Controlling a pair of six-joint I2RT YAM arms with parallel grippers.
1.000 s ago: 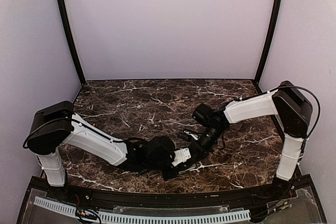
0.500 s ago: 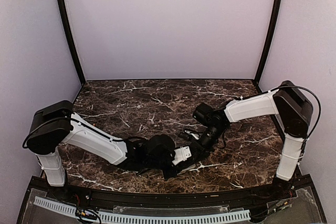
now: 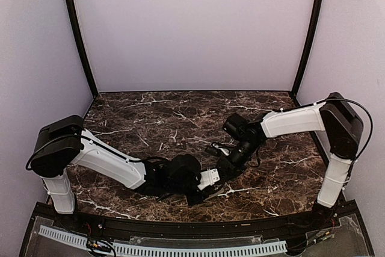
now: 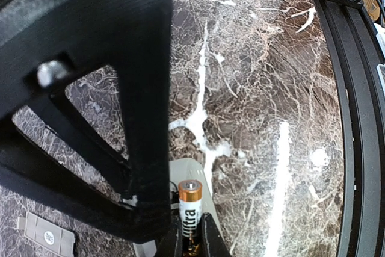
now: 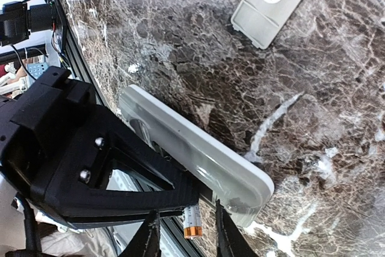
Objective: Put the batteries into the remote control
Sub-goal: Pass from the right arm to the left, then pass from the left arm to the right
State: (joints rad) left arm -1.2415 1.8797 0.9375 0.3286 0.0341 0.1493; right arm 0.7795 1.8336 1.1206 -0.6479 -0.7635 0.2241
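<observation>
Battery (image 4: 189, 206), cylindrical, seemingly against flat remote (image 5: 198, 148)

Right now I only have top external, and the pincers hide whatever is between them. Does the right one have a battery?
Observer: No. The right wrist view shows a battery gripped by the left pincer.
Operator: Remote?
Observer: The remote control sits tilted, close beside that battery.
Operator: Cover?
Observer: A loose grey panel, probably the cover, lies flat on the table, apart from the remote control.
</observation>
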